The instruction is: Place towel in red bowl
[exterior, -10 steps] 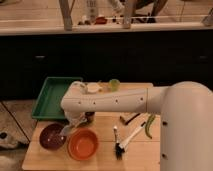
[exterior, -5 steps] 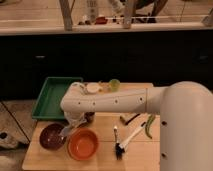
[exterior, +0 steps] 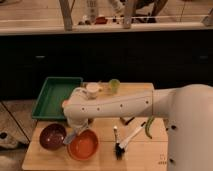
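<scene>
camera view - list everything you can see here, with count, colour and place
red bowl: 1, orange-red, front of the table, right of the dark bowl
dark bowl: 1, maroon, front left of the table
towel: 1, pale grey, hanging under the claw at the red bowl's left rim
tray: 1, green, back left
cup: 1, light green, back of the table
round container: 1, white, left of the cup
brush: 1, white handle with black bristles, front right
curved green object: 1, right side
table: 1, light wood
arm: 1, white, reaching in from the right
claw: 1, above the gap between the two bowls
</scene>
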`<control>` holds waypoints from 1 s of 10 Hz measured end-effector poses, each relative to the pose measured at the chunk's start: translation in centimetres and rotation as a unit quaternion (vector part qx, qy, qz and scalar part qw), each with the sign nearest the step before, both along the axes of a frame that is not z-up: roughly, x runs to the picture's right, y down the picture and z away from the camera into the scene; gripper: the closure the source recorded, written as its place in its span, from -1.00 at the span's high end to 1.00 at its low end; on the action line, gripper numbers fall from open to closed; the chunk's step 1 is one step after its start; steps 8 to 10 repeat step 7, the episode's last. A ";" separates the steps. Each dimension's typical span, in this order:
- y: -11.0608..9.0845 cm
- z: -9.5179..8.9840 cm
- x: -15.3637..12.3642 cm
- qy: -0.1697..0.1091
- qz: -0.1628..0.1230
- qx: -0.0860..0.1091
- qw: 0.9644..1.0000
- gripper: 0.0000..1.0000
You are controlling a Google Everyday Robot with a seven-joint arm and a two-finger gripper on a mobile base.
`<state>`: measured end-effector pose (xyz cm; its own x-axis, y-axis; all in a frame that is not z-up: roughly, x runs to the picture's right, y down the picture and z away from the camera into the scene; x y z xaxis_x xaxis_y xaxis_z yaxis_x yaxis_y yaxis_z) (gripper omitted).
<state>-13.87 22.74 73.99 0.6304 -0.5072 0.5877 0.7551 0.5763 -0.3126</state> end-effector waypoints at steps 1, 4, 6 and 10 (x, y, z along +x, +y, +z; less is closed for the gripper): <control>0.5 -0.1 0.6 0.000 0.003 -0.004 1.000 -0.97; 1.5 0.0 2.1 0.002 0.014 -0.014 1.000 -0.97; 1.9 0.0 2.8 0.005 0.018 -0.019 1.000 -0.96; 2.1 0.1 3.1 0.006 0.022 -0.021 1.000 -0.88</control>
